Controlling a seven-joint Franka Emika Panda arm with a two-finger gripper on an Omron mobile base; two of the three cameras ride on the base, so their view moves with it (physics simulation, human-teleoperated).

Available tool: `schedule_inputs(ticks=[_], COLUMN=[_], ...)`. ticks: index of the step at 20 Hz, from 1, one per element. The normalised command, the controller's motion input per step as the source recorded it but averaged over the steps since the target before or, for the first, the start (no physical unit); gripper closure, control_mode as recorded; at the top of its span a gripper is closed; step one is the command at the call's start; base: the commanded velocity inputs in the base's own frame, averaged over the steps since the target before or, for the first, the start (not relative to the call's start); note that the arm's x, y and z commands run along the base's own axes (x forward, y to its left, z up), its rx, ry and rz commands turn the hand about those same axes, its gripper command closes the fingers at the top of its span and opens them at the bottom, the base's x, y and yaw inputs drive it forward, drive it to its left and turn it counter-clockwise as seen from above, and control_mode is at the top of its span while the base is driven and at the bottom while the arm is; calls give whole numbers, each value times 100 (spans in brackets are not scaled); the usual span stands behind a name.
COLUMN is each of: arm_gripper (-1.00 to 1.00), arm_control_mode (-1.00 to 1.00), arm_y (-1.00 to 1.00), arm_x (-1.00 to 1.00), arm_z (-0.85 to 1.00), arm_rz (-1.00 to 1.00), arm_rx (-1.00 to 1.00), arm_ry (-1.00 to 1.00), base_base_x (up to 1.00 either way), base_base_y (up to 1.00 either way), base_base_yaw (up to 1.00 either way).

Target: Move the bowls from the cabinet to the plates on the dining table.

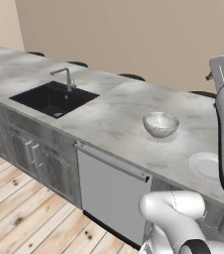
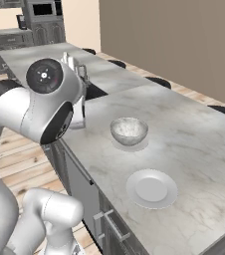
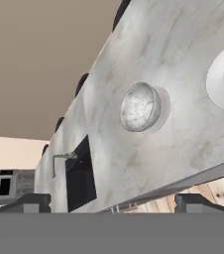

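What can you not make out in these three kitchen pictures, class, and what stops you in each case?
- Plate under the marbled bowl: the bowl covers it in the right base view; just a rim shows.
- Empty plate: the arm hides its right part in the left base view; the picture's edge cuts it in the hand view.
- Sink and tap: the arm's joint hides them in the right base view.
- Distant oven: too small in the hand view.

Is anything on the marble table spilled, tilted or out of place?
Nothing stands out. The marbled bowl sits upright on one plate, the second plate lies flat and bare beside it, and no spill shows on the dining table.
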Motion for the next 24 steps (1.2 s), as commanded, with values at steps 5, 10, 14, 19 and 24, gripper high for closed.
schedule_inputs(ticks=[5,10,14,19,24], arm_gripper=[-100,-100,-100,-100,-100], arm_control_mode=[-100,-100,100,100,100], arm_y=[2,0,0,0,0], arm_x=[-30,-35,-25,0,0], arm_z=[13,17,11,0,0], arm_rz=[-3,-2,0,0,0], arm_rx=[-4,0,0,0,0], arm_ry=[-4,2,5,0,0], base_base_x=[0,0,-8,-30,-37], base_base_y=[0,0,0,0,-3], base_base_yaw=[0,0,0,0,-1])
